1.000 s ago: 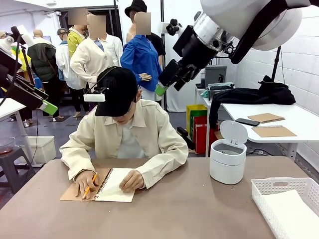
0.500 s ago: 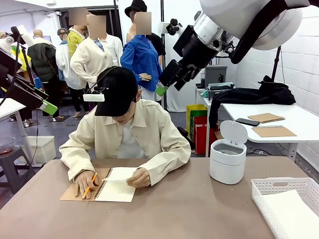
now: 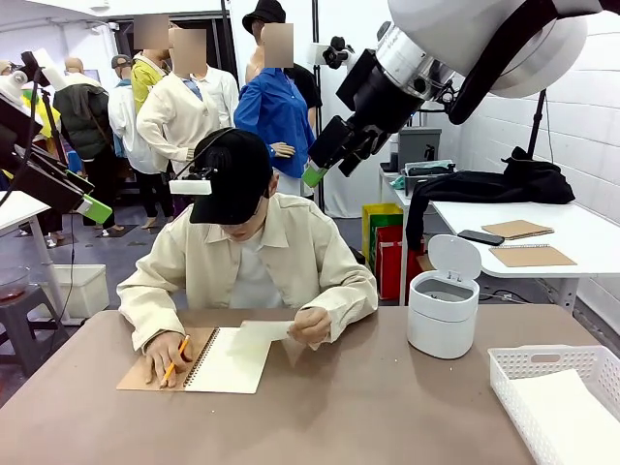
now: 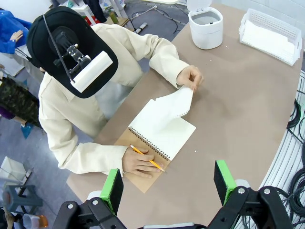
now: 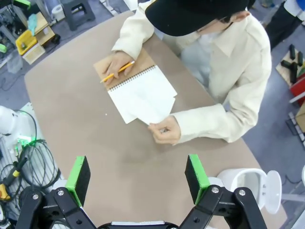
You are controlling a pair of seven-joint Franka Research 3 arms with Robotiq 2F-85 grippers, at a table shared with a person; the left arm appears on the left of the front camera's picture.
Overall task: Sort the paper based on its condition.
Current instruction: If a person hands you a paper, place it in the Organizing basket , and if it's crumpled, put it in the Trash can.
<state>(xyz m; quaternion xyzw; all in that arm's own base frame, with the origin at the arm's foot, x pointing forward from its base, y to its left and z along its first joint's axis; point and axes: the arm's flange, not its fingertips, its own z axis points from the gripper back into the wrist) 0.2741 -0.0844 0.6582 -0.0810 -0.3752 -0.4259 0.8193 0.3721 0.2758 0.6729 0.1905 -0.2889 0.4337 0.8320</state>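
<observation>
**Left wrist view: hold high until the sheet is free**

Left fingers (image 4: 113,187) and right fingers (image 5: 196,172) stand apart, empty, high over the tabletop (image 4: 238,119). Below, a hand (image 4: 190,77) lifts the paper (image 4: 176,102), curled, over the notebook (image 4: 164,136). Judge flat or crumpled before reaching, then pinch one edge. The brown tabletop looks smooth; bin (image 4: 206,28) and basket (image 4: 265,48) sit farther off. Mannequins stand beyond.

Robotics lab, no doubt about it: a white robot arm (image 3: 484,39) looms over the brown bench (image 3: 387,407), right pincer (image 3: 327,167) spread wide. Cable bundles (image 4: 295,126) snake across the floor, there's a bare white block wall (image 3: 581,107), and the seated person's cap carries a head-mounted camera (image 3: 184,188).
</observation>
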